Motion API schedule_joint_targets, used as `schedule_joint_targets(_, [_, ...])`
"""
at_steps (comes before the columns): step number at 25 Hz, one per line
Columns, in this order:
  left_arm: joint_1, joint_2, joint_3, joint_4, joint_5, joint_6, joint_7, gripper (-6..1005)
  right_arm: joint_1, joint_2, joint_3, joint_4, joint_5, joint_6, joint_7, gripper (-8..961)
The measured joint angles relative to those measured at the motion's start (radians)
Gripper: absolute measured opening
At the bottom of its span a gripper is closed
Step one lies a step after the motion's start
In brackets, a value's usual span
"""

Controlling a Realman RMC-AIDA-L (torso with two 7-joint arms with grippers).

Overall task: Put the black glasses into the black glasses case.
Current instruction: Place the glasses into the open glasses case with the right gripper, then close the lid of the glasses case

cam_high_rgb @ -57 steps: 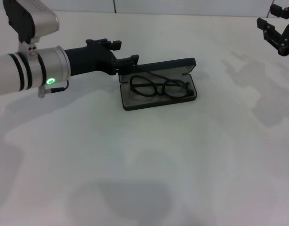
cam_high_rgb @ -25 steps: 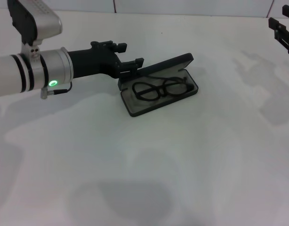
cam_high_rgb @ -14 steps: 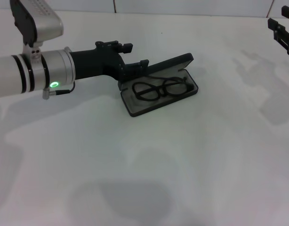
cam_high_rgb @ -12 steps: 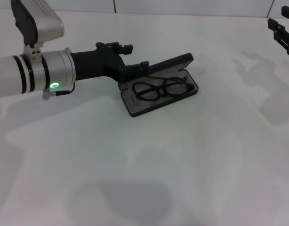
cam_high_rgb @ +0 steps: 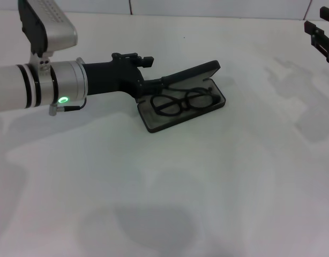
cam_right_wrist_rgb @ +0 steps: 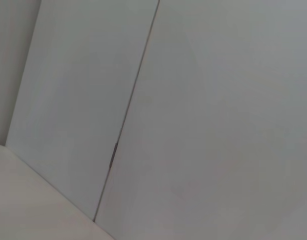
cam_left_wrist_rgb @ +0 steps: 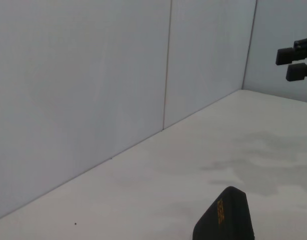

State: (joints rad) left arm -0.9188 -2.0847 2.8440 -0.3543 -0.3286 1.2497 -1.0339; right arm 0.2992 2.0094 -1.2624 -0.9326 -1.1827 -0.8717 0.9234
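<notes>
The black glasses (cam_high_rgb: 183, 101) lie inside the open black glasses case (cam_high_rgb: 170, 124) at the table's middle. Its lid (cam_high_rgb: 192, 72) stands tilted up behind them. A lid corner with orange lettering shows in the left wrist view (cam_left_wrist_rgb: 226, 220). My left gripper (cam_high_rgb: 152, 70) is open at the case's left rear end. One finger (cam_high_rgb: 143, 58) is raised clear and the other lies against the lid's left edge. My right gripper (cam_high_rgb: 322, 37) is parked high at the far right, open and empty. It also shows in the left wrist view (cam_left_wrist_rgb: 296, 61).
The white table (cam_high_rgb: 207, 182) carries only the case. A pale panelled wall (cam_left_wrist_rgb: 118, 75) runs along the back edge of the table.
The case has turned slightly anticlockwise since the first frame. My left gripper has slid right along the lid's back. The right gripper has stayed at the far right corner.
</notes>
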Motion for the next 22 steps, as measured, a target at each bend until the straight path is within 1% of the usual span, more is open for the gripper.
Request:
schedule_joint_targets(11, [-0.004,0.001,0.0,0.021,0.036,0.003,0.017,705,0.0,0.0,0.0,0.0,0.0,0.004,0.0,360])
schedule_joint_targets(18, [0.002,0.002,0.0,0.022,-0.029,0.033,0.058,704,0.0,0.0,0.002,0.001,0.0,0.005,0.0,371])
schedule_joint_targets(22, [0.001,0.006,0.0,0.019,-0.102,0.02,0.019,704,0.0,0.0,0.002,0.002,0.0,0.005,0.0,377])
